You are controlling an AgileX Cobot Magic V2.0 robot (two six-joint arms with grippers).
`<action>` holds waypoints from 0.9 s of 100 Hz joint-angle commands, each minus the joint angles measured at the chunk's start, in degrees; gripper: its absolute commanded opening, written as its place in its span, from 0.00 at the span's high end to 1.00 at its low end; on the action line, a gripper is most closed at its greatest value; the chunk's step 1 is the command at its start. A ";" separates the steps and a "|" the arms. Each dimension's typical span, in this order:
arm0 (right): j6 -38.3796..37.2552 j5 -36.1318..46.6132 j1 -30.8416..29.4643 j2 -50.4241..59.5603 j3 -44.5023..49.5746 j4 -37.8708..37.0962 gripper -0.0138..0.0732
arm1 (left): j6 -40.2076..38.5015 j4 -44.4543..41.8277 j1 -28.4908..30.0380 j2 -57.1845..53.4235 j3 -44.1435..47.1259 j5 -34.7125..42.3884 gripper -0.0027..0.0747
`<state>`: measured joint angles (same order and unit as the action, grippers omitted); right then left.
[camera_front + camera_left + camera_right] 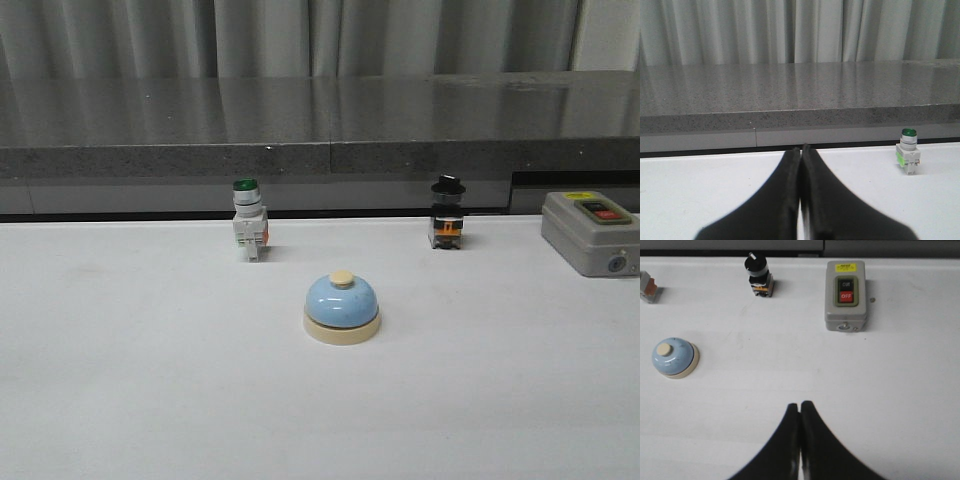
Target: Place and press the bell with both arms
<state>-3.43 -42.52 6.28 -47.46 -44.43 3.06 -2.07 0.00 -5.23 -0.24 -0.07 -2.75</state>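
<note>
We find the bell (342, 308) upright on the white table (140, 380), near the middle of the front view, knob up, nothing touching it. Behind it, well apart, stand a green-capped switch (248, 221) to its left and a black-capped switch (448, 213) to its right; a grey on/off box (589, 232) sits at the far right edge.

Neither arm shows in the front view. The right gripper (800, 407) has its fingertips pressed together, holding nothing. Its wrist camera looks down on the table and catches the bell (674, 356) off to the side towards the robot's left and somewhat ahead of the fingertips. The left gripper (800, 151) is likewise closed and empty; its camera looks level across the table and sees only the green-capped switch (907, 157), no bell.

We judge the right arm better placed: it has the bell in sight and would need to travel leftward and forward. The round bell has no long axis, so approach angle matters little.
</note>
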 commanded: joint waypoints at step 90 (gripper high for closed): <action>0.88 5.95 23.51 -44.17 -24.83 0.98 0.91 | -0.42 0.00 0.23 -1.83 2.57 4.79 0.99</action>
<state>-3.08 -38.89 28.33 -91.10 -65.58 3.66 -2.07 0.00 -5.23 -0.24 -0.07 -2.63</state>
